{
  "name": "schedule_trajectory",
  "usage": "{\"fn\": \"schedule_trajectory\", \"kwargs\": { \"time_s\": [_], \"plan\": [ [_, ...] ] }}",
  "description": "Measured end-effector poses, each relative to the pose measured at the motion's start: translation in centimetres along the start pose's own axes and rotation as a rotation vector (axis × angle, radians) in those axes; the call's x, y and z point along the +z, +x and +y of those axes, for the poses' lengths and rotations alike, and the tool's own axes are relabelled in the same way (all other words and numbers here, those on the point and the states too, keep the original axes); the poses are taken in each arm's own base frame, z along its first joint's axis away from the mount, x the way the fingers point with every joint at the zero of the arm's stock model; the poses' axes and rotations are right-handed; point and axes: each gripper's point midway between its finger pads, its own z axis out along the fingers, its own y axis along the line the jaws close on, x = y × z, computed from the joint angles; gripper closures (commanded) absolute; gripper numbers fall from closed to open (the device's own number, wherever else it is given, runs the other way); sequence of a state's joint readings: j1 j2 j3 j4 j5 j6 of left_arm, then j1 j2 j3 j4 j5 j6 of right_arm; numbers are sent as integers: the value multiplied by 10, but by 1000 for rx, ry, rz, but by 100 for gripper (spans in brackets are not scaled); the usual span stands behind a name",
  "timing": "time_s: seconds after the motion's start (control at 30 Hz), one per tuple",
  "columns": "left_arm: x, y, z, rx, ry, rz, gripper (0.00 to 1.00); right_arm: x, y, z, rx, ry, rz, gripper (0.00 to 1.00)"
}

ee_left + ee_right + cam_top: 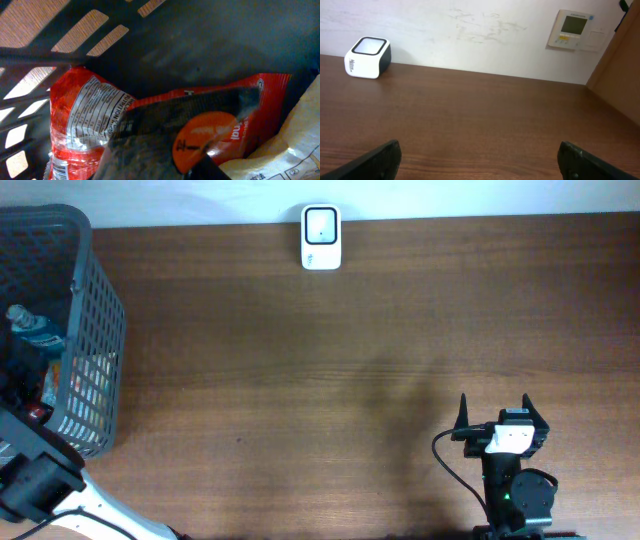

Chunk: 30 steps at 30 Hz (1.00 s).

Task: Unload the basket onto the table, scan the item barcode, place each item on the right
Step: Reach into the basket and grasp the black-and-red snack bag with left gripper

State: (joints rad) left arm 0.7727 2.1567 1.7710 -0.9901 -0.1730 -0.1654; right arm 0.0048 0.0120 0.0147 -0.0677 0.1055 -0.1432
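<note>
Middle of the surface [300, 380] is open from left of centre to the right edge of the overhead. Only the scanner box [321, 237] stands on it, top centre at the far edge. The mesh basket [100, 330] blocks the upper and mid left. My right pincer [495, 402], jaws wide, has bare wood straight ahead up to the wall [470, 30]. Inside the basket it's tight. A red packet [75, 120] and a pale packet [300, 145] crowd my left wrist view, with the mesh close behind at upper left.
</note>
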Motion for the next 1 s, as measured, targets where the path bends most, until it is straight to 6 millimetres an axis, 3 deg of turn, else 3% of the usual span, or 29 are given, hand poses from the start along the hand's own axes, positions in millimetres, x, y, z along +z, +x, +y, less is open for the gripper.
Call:
{"fn": "schedule_trajectory", "kwargs": {
  "time_s": [0.1, 0.17, 0.7, 0.9, 1.0],
  "plan": [
    [-1, 0, 0, 0, 0, 2, 91, 0, 0, 0, 0, 0, 0, 2],
    [-4, 2, 1, 3, -2, 15, 100, 0, 0, 0, 0, 0, 0, 2],
    [-51, -21, 1, -6, 34, -25, 100, 0, 0, 0, 0, 0, 0, 2],
    [-92, -44, -19, -15, 180, -125, 100, 0, 0, 0, 0, 0, 0, 2],
    [-141, -56, -23, -18, 259, -230, 99, 0, 0, 0, 0, 0, 0, 2]
  ]
}}
